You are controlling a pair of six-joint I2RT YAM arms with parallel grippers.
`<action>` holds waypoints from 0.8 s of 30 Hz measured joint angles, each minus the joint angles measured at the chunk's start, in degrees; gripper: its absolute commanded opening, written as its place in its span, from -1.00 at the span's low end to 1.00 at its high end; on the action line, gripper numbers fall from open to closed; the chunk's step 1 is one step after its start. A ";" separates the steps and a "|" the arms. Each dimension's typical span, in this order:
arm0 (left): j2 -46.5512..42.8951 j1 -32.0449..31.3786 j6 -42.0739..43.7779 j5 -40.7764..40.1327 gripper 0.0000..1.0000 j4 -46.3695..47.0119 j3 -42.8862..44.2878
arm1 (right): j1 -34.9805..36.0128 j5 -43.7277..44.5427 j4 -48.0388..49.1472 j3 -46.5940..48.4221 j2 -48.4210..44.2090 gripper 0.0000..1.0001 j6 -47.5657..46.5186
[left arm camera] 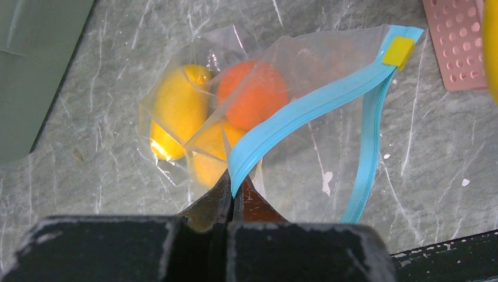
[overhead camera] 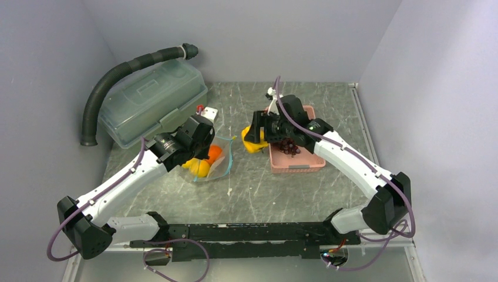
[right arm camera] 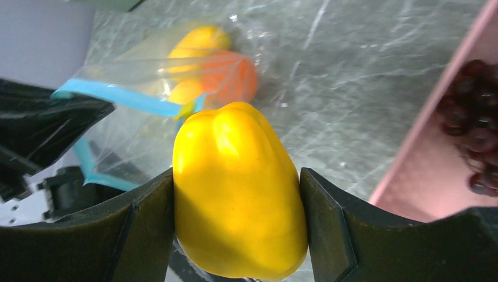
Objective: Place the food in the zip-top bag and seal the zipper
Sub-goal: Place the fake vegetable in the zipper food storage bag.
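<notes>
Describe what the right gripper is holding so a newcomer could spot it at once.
Find the pink basket right of centre from above; at its left edge the right gripper clamps a yellow bell pepper. It alone is lobed; the yellow and orange fruits in the clear bag are smooth.
</notes>
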 measured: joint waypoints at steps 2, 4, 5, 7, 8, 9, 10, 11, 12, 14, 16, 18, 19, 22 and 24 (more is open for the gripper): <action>-0.02 0.00 -0.02 0.02 -1.00 0.00 0.00 | 1.20 -2.16 1.42 -0.59 -0.20 -0.06 0.92; -0.15 0.00 0.00 0.02 -1.00 -0.02 0.00 | 2.40 -3.82 2.40 -1.20 -0.42 -0.06 1.81; -0.24 0.00 -0.02 0.02 -1.00 -0.02 0.00 | 2.84 -4.26 2.73 -1.44 -0.52 -0.06 2.10; -0.48 0.00 0.00 0.00 -1.00 -0.02 0.00 | 3.98 -5.16 3.45 -2.10 -0.85 -0.06 2.89; -0.57 0.00 -0.02 0.00 -1.00 -0.02 0.00 | 4.57 -5.40 3.93 -2.49 -1.03 -0.06 3.28; -0.66 0.00 -0.02 0.00 -1.00 -0.04 0.00 | 5.07 -5.68 4.26 -2.84 -1.20 -0.06 3.56; -0.74 0.00 0.00 0.00 -1.00 -0.02 0.00 | 5.66 -6.01 4.79 -3.37 -1.42 -0.07 3.98; -0.79 0.00 -0.02 0.00 -1.00 -0.02 0.00 | 6.21 -6.29 5.20 -3.85 -1.64 -0.07 4.33; -0.79 0.00 -0.02 0.00 -1.00 -0.02 0.00 | 6.78 -6.60 5.70 -4.39 -1.86 -0.07 4.87; -0.79 0.00 0.00 0.00 -1.00 -0.02 0.00 | 7.96 -7.06 6.99 -5.33 -1.99 -0.08 6.03; -0.79 0.00 -0.02 0.02 -1.00 -0.02 0.00 | 8.92 -7.72 8.31 -6.08 -1.99 -0.08 7.19; -0.79 0.00 -0.02 0.00 -1.00 -0.02 0.00 | 10.08 -8.22 9.29 -6.51 -1.97 -0.08 8.41; -0.79 0.00 -0.02 0.02 -1.00 -0.02 0.00 | 10.58 -8.39 9.79 -6.56 -1.95 -0.08 8.96; -0.79 0.00 -0.02 0.00 -1.00 -0.02 0.00 | 12.22 -8.85 11.50 -6.56 -1.88 -0.08 10.47; -0.79 0.00 -0.02 0.02 -1.00 -0.02 0.00 | 13.22 -8.85 12.57 -6.56 -1.68 -0.08 11.87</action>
